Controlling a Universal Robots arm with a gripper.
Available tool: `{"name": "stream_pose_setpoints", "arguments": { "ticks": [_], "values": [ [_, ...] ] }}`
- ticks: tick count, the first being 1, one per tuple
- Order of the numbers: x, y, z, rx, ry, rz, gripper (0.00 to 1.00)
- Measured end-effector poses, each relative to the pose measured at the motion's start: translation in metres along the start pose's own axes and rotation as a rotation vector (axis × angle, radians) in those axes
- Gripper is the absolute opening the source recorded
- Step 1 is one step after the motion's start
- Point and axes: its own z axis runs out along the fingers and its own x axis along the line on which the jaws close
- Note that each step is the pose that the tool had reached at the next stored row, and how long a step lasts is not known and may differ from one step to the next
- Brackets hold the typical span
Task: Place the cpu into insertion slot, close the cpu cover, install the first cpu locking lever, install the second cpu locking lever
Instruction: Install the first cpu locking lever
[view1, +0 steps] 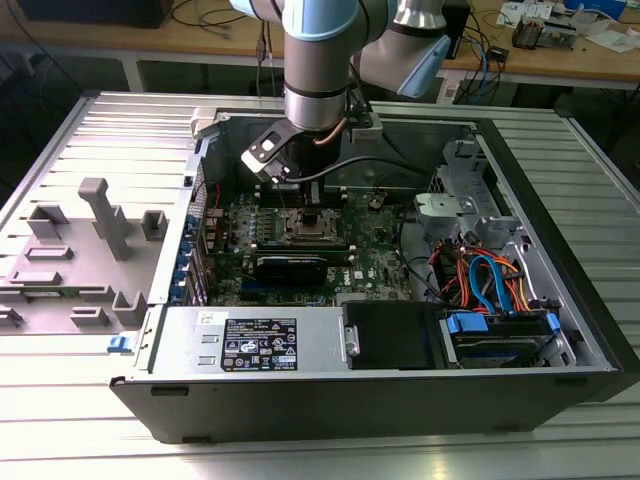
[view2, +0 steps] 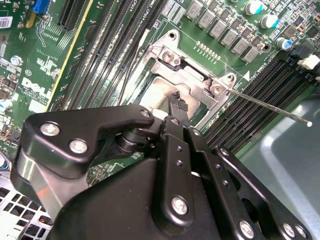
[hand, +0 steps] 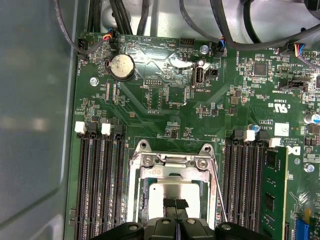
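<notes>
So the arm (view1: 320, 60) comes straight down from above into the open PC case (view1: 350, 405), wrist right over the insertion slot (view1: 315, 226). In both wrist views the gripper (view2: 176, 102) has its two black fingers pinched together with nothing caught between them. The tips are down on the cpu (hand: 175, 191), which sits inside the slot with its dull silver top showing. The cpu cover (hand: 172, 161) looks to be lying flat over it, framing the chip through its window. One thin locking lever (view2: 265, 106) sticks out free from the slot's corner, not tucked down.

The case lies on its side on a ribbed metal table (view1: 130, 120). A grey plastic fixture (view1: 100, 215) is well off from the slot toward the exterior view's left, outside the case. Wooden benches (view1: 560, 60) with cable clutter run behind.

Inside the case, the green motherboard (hand: 150, 115) surrounds the slot, and long black memory slots (hand: 100, 185) flank it on both sides. A black graphics card (view1: 290, 265) lies just beside the slot on the near side. Nearer than that is a silver power supply (view1: 260, 340). A tangle of blue and orange cables (view1: 490, 280) sits toward the exterior view's right of the slot.
</notes>
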Motion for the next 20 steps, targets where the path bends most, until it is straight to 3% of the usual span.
{"name": "stream_pose_setpoints", "arguments": {
  "ticks": [8,20],
  "values": [
    [-0.0002,0.0002,-0.0032,0.0001,-0.0001,0.0,0.11],
    [-0.0017,0.0003,-0.0316,-0.0001,0.0,0.0,0.11]
  ]
}}
